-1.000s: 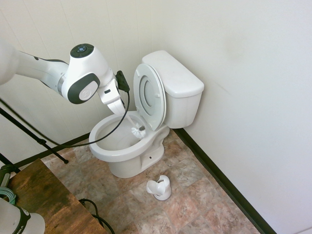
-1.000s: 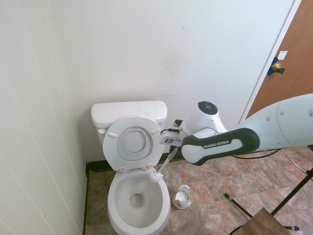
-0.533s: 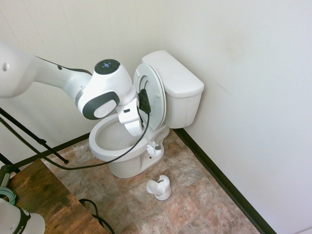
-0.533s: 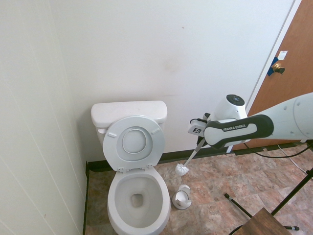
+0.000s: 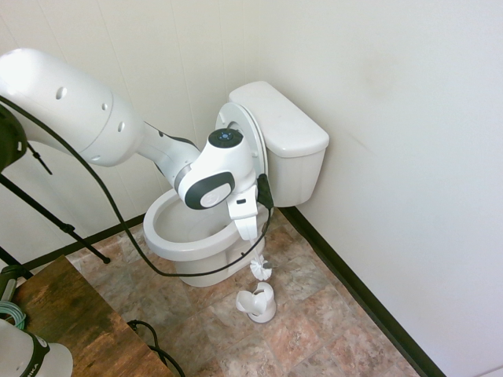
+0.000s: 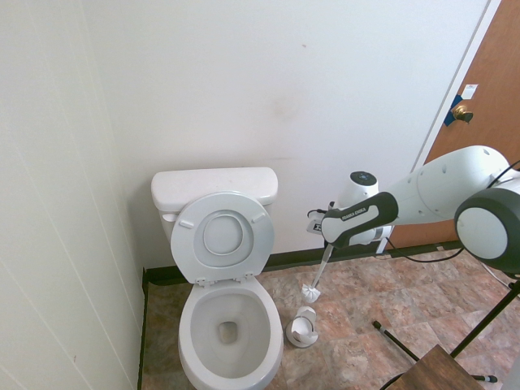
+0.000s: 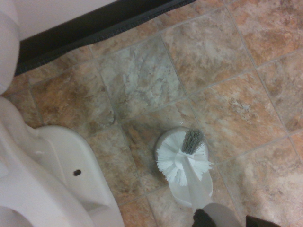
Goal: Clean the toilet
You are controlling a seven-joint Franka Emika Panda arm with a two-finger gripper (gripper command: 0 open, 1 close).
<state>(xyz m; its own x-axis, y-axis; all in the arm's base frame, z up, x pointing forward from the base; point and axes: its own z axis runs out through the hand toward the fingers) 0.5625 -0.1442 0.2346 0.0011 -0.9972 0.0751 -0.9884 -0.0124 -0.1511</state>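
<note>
My gripper (image 5: 250, 233) closed on brush (image 5: 261, 269), head just above holder (image 5: 261, 305). Toilet (image 6: 231, 335) beside holder, lid up. Step likely: re-seat brush. Best I center bristles over opening, straighten handle, lower slowly, release once seated.

White glossy toilet (image 6: 231, 325), lid raised against tank, bowl apparently holding water

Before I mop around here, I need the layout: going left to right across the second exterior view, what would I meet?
Toilet with its lid raised → white brush holder on the floor → wooden door with a brass knob.
</note>
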